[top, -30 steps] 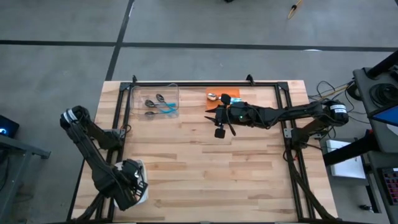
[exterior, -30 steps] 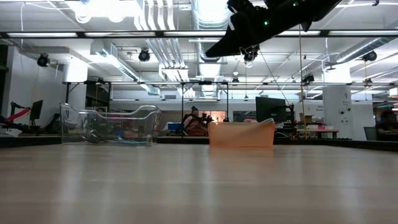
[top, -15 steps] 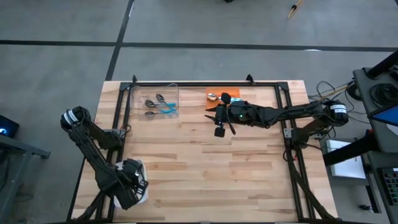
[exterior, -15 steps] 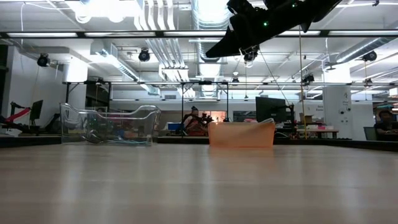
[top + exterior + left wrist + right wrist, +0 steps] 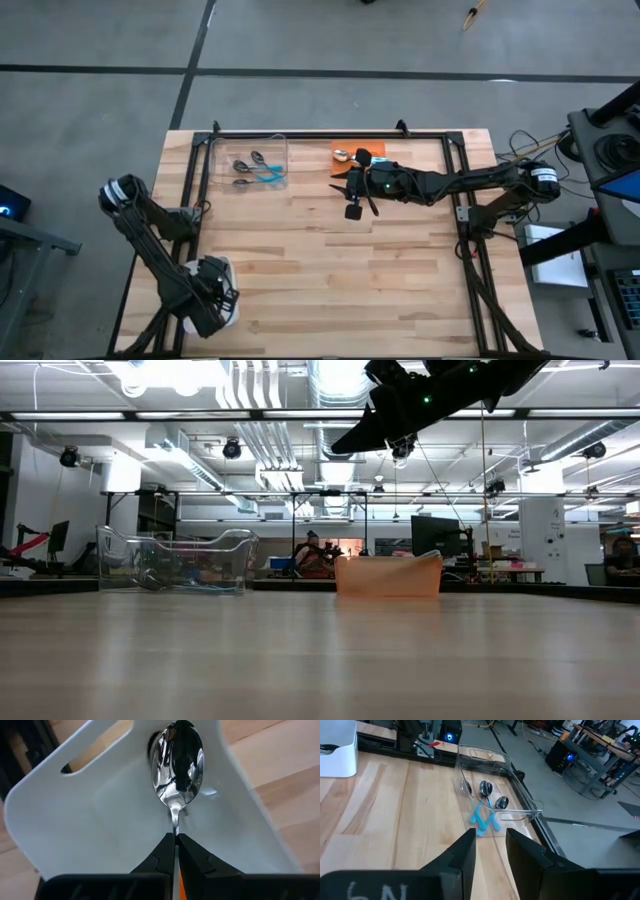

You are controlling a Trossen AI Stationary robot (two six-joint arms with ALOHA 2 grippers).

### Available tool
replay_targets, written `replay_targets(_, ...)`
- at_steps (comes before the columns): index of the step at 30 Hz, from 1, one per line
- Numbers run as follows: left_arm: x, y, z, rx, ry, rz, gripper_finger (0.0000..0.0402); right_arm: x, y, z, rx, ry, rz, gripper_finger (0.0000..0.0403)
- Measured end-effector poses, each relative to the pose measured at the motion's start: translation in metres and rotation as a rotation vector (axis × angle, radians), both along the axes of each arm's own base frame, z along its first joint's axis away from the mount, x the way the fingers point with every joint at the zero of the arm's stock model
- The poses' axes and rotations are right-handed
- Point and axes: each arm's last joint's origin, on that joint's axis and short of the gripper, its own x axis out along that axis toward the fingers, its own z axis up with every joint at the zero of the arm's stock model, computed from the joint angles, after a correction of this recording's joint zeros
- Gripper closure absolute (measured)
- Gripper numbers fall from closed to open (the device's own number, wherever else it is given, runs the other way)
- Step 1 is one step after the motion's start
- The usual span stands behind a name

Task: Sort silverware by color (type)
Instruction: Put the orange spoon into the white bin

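Clear bin [image 5: 250, 160], orange bin [image 5: 372, 150], white bin [image 5: 226, 296] on table [image 5: 400, 270].

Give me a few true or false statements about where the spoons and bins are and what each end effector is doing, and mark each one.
1. The left end effector is shut on a spoon over the white bin. True.
2. The clear bin holds spoons with light-blue handles. True.
3. The right end effector grips a spoon. False: its fingers stand apart with nothing between them.
4. The orange bin sits at the table's near edge beside the left arm. False: it sits at the far edge, next to the clear bin.
5. The right end effector rests on the table. False: the low view shows it raised above the bins.
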Motion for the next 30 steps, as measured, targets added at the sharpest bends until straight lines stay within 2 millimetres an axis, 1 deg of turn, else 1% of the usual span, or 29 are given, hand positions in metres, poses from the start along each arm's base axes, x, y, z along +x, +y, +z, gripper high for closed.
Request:
replay_targets(17, 0.002, -0.005, -0.020, 0.050, 0.057, -0.014, 0.0401, 0.000, 0.000, 0.000, 0.001, 0.000, -0.001, 0.0305)
replay_targets(20, 0.004, -0.007, -0.021, 0.027, 0.040, -0.014, 0.0401, 0.000, 0.000, 0.000, 0.002, -0.001, -0.001, 0.0305)
replay_targets(30, 0.004, -0.007, -0.022, 0.030, 0.040, -0.007, 0.0401, 0.000, 0.000, 0.000, 0.001, 0.000, -0.001, 0.0305)
